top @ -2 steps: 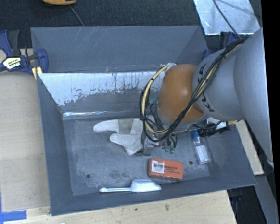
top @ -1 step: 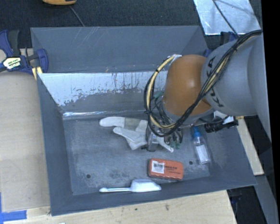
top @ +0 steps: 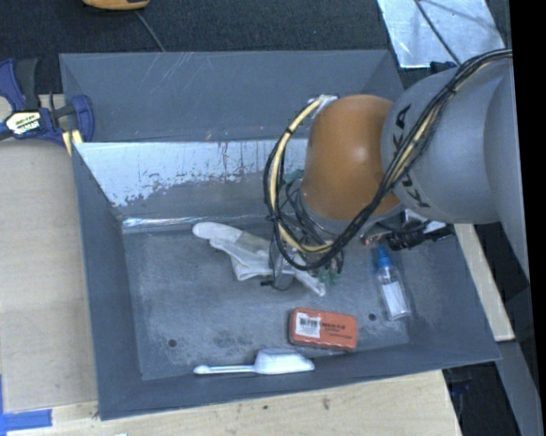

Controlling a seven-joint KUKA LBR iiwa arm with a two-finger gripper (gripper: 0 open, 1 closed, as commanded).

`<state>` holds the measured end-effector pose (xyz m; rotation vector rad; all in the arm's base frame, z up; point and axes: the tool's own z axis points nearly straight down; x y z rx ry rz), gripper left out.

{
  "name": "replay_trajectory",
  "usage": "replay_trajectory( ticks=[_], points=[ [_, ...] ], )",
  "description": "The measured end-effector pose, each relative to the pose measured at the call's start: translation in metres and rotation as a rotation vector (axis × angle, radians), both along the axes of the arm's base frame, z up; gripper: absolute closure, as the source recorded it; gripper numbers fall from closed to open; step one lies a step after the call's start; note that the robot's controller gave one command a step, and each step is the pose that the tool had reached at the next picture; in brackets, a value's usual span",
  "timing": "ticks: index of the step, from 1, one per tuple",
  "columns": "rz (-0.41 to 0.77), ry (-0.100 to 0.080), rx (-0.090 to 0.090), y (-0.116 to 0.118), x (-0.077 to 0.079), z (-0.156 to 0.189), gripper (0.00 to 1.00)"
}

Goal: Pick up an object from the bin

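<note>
A: What's the gripper (top: 282, 279) at?

B: A white, crumpled, floppy piece of thin material (top: 235, 244), approx. mid-bin, a bit toward the back wall. It runs from a rounded end at upper left down to a ragged end at lower right. The gripper's dark tip sits right at that lower-right end, touching it or just above it, hard to say which from this angle.

A: Open or closed? Holding anything?

B: Can't tell. The tip is small and dark and half under the wrist, so its state doesn't read. Whether it has hold of the white piece doesn't read either.

A: What's above it?

B: The rounded orange wrist cover (top: 348, 159), w/ yellow and black cables (top: 282, 179) looping down its left side. The grey arm (top: 465, 150) comes in from the right.

A: Other stuff nearby?

B: Nearest is an orange rectangular box w/ a white label (top: 321, 330), lying flat toward the front, below-right of the gripper and apart from it. In front of that, a white plastic scoop (top: 263, 364) w/ a thin handle pointing left lies along the front edge of the floor. On the right side there's a small clear bottle w/ a blue cap (top: 389, 289), lying down, cap toward the back.

A: Bin?

B: Grey metal bin (top: 107, 291), sloped walls, scuffed floor.
</note>
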<state>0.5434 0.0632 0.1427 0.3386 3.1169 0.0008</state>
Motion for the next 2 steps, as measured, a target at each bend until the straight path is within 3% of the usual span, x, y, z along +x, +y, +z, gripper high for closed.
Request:
replay_trajectory(
  ticks=[1,2],
  points=[
    [0.020,0.007,0.000,0.000,-0.008,0.038,1.00],
    [0.032,0.004,0.000,-0.012,0.018,0.117,1.00]
  ],
)
